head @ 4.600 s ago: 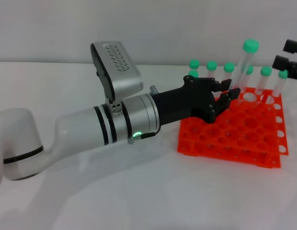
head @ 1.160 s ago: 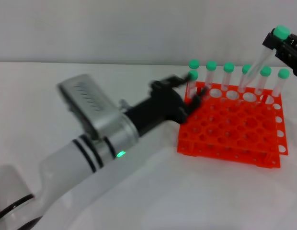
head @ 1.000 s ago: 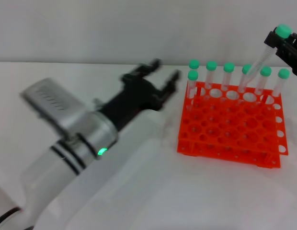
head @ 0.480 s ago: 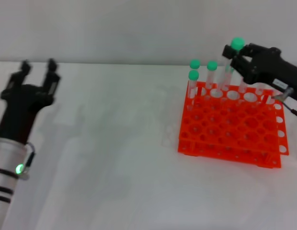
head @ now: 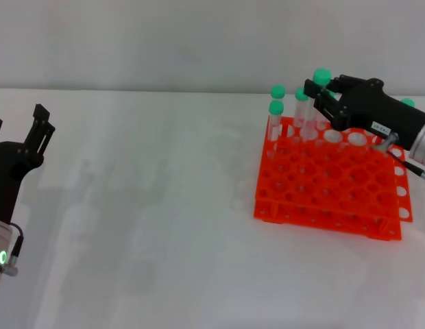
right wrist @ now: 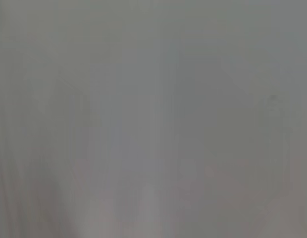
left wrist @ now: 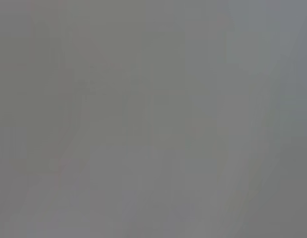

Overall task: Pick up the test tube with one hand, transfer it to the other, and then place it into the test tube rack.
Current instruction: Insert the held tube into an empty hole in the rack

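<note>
The test tube (head: pixel 312 116), clear with a green cap, is held tilted in my right gripper (head: pixel 318 96). This is the black gripper with a small white label, and it reaches in from the right over the back of the rack. The tube's lower end is at the back row of holes of the orange-red test tube rack (head: pixel 322 188); I cannot tell whether it is inside a hole. My left gripper (head: pixel 17 130), black with a green ring light behind it, is open and empty at the far left edge of the table. Both wrist views show only blank grey.
Other green-capped tubes stand in the rack's back row, two at its left end (head: pixel 276 110) and one at the right end behind my right arm (head: pixel 406 103). The rack stands on a white table (head: pixel 158 226) before a pale wall.
My left arm has pulled back from the rack to the far left. My right gripper has brought the tube in from the upper right, then left and down over the back row.
</note>
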You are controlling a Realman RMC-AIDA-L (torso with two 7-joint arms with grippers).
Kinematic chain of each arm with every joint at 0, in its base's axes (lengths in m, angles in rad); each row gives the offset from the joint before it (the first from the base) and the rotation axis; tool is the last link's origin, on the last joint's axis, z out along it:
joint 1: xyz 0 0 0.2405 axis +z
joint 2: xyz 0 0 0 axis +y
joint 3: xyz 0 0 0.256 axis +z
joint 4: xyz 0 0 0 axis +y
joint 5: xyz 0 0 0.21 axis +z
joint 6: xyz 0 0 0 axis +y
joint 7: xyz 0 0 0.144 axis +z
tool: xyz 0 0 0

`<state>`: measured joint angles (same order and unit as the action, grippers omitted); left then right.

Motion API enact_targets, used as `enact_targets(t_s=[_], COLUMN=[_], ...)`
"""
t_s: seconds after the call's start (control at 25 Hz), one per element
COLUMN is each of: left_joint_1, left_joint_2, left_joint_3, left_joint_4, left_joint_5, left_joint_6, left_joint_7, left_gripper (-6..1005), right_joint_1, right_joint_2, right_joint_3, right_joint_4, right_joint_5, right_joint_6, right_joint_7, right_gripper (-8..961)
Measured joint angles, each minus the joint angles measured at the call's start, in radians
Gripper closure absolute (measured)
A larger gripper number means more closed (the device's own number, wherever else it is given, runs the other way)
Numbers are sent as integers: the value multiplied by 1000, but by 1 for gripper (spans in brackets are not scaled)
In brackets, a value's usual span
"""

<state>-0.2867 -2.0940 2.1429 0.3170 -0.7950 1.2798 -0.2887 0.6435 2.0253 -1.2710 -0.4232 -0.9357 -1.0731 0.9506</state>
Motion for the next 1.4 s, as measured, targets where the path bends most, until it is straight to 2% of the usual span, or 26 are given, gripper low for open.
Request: enact_targets(t_s=[0.32, 0.64, 0.84, 1.4], left_joint_1=[-10, -13, -13, -14], left_joint_2=[0, 0, 0, 0], left_joint_3=[8, 27, 28, 41], left_joint_4=[-7, -9, -9, -9], left_joint_5=[5, 5, 6, 5], left_joint_6=[-26, -36, -37, -39], left_joint_7=[0, 0, 0, 0], left_gripper=[100, 102, 103, 106], right_joint_1=[60, 68, 68, 66], right_joint_2=[2, 3, 3, 2], right_joint_3=[-149, -321, -353, -370], right_joint_4=[72, 73, 74, 80], right_joint_5=[196, 394, 449, 464], right_joint_6=[51, 118, 143, 203], right_joint_7=[-103, -189, -230, -247], right_gripper=[749, 750, 750, 750])
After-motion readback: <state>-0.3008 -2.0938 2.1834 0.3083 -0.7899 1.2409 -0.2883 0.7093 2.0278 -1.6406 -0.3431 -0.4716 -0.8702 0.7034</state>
